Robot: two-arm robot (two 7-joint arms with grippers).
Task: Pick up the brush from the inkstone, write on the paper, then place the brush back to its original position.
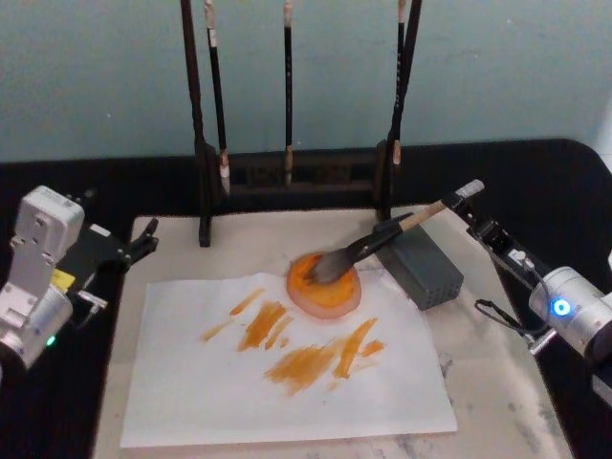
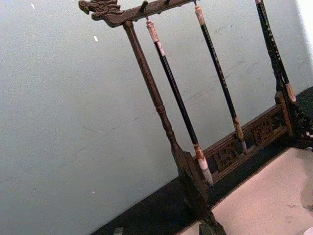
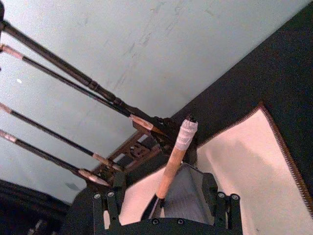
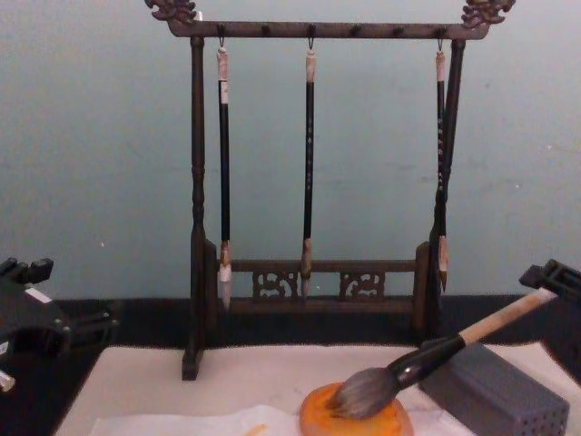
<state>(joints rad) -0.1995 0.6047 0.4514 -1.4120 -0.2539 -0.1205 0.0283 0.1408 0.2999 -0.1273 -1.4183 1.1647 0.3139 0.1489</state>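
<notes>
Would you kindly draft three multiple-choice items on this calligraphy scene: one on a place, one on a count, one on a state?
1. Where does the bristle head of the brush lie?
A. in the inkstone
B. in a glass jar
C. on the floor

2. How many thin brushes hang from the rack?
A. one
B. three
C. six

3. In what state is the paper?
A. blank
B. rolled up
C. flat, with orange strokes

1 A: the grey bristles sit in the orange dish, the right claw by the handle's end, the left claw idle left of the paper.
2 B: three hang from the top rail.
3 C: the sheet lies flat, streaked orange.
</notes>
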